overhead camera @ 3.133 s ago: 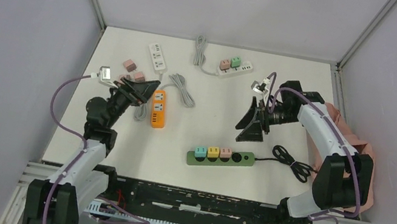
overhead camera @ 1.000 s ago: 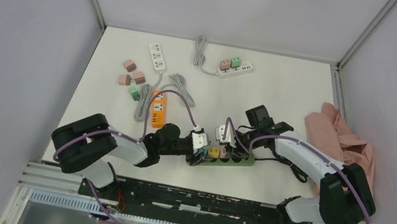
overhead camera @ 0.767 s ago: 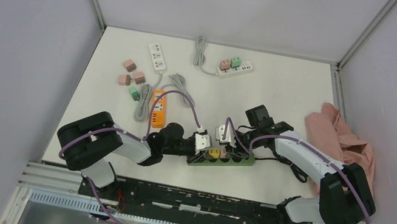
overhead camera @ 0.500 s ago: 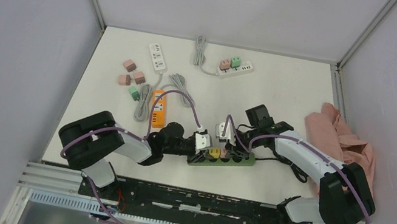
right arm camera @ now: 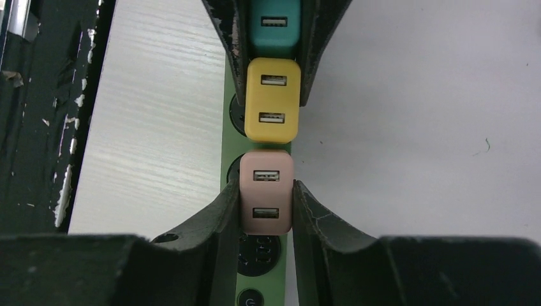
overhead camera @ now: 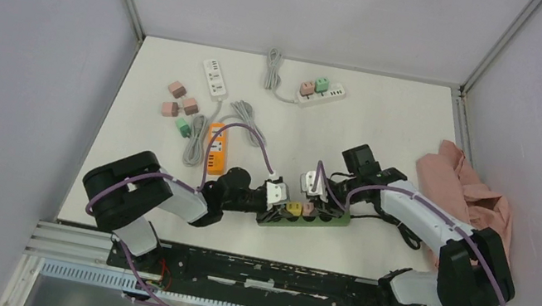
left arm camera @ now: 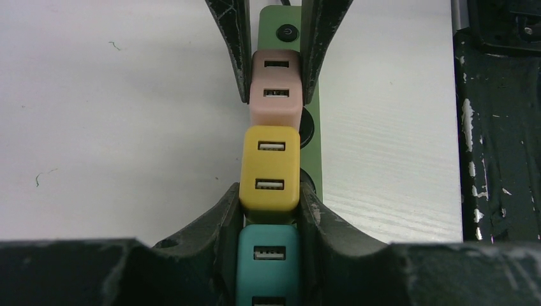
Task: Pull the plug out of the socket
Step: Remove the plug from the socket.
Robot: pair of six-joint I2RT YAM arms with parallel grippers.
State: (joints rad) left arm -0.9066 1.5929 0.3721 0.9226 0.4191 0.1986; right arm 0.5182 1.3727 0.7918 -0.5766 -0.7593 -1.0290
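A green power strip (overhead camera: 328,217) lies near the table's front edge, carrying a teal plug (left arm camera: 268,261), a yellow plug (left arm camera: 269,166) and a pink plug (right arm camera: 266,199) in a row. My left gripper (left arm camera: 269,191) is shut on the teal plug, and its fingertips also flank the near end of the yellow plug. From the opposite end, my right gripper (right arm camera: 266,185) is shut on the pink plug. Beside the pink plug are an empty socket (right arm camera: 261,245) and the strip's switch (right arm camera: 249,298). In the top view the left gripper (overhead camera: 274,196) hides the teal plug.
An orange power strip (overhead camera: 216,149), a white strip (overhead camera: 214,78), another white strip with plugs (overhead camera: 320,93) and loose plugs (overhead camera: 175,102) lie further back. A pink cloth (overhead camera: 467,192) is at the right edge. A black cord (overhead camera: 398,222) coils right of the green strip.
Both arms came down from the back onto the green strip. Within the last second the left gripper shut on the teal plug. The right gripper shut a little earlier and then shifted slightly right.
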